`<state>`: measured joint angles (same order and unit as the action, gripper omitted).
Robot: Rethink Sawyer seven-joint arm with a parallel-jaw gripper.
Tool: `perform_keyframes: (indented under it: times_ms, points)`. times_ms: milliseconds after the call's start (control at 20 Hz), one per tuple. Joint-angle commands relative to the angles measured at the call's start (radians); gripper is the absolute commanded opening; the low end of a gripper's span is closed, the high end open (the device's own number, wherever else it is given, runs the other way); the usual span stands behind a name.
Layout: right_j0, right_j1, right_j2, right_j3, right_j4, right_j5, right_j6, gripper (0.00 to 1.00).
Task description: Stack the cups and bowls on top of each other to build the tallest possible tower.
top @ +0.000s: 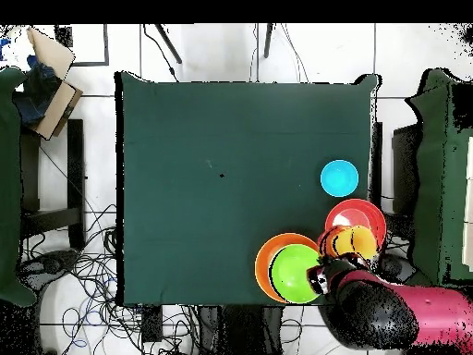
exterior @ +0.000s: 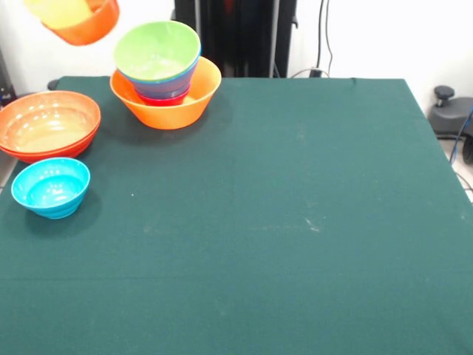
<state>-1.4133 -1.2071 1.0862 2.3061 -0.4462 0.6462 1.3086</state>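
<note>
The tower (exterior: 166, 92) stands at the table's far left: a large light-orange bowl (top: 266, 268) with a red, a blue and a lime green bowl (exterior: 157, 48) nested in it. A small orange bowl (exterior: 92, 26) hangs in the air left of the tower, tilted, with the pale-yellow cup (exterior: 59, 10) inside it. In the overhead view this bowl (top: 334, 242) and the cup (top: 356, 242) sit just off my gripper (top: 323, 268), which holds the bowl by its rim. A wide red-orange bowl (exterior: 48, 126) and a cyan bowl (exterior: 50, 186) rest on the table.
The green tablecloth (exterior: 295, 222) covers the table. The red arm (top: 416, 314) reaches in from the table's corner by the tower. Cables and a chair (top: 37, 185) lie on the floor around the table.
</note>
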Motion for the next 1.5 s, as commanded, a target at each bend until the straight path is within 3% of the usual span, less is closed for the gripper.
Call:
perform_keyframes:
  times_ms: [50,350,1000,1050,1500]
  points:
    - [0.107,-0.053,-0.031,0.121,0.021,-0.1,0.156,0.0]
    - [0.186,-0.021,-0.116,0.11,-0.012,-0.139,0.194,0.0]
    - [0.264,0.014,-0.231,0.098,-0.05,-0.191,0.2,0.0]
    - [0.27,0.016,-0.243,0.097,-0.048,-0.192,0.193,1.0]
    - [0.278,0.054,-0.264,0.061,-0.049,-0.174,0.154,1.0]
